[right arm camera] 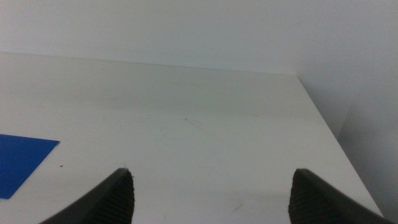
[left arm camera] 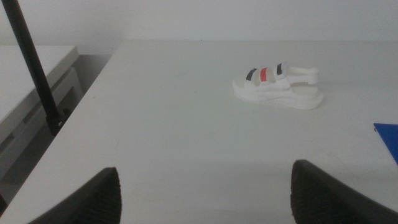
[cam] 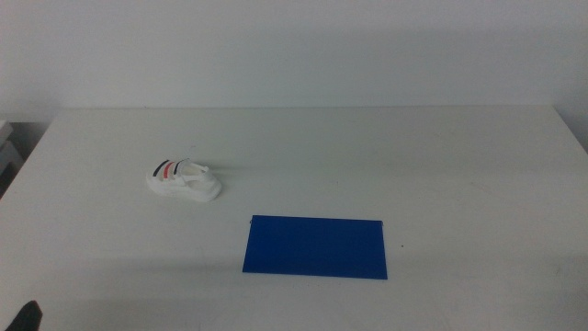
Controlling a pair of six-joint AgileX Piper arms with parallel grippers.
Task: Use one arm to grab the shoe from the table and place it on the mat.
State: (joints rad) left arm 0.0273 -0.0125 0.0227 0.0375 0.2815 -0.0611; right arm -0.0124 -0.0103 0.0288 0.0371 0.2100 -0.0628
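Observation:
The white shoe (cam: 184,181) with black and red striped straps lies on the white table (cam: 367,156), left of centre, upright on its sole. The blue mat (cam: 315,246) lies flat nearer the front, to the shoe's right, apart from it. My left gripper (left arm camera: 205,193) is open and empty, low near the table's front left corner, well short of the shoe (left arm camera: 278,87); a dark tip of it (cam: 28,315) shows in the middle view. My right gripper (right arm camera: 208,196) is open and empty at the front right, with a corner of the mat (right arm camera: 22,158) in its view.
A black pole (left arm camera: 34,68) and a grey shelf (left arm camera: 31,93) stand beyond the table's left edge. The table's right edge (right arm camera: 323,124) drops off near the right gripper. A white wall rises behind the table.

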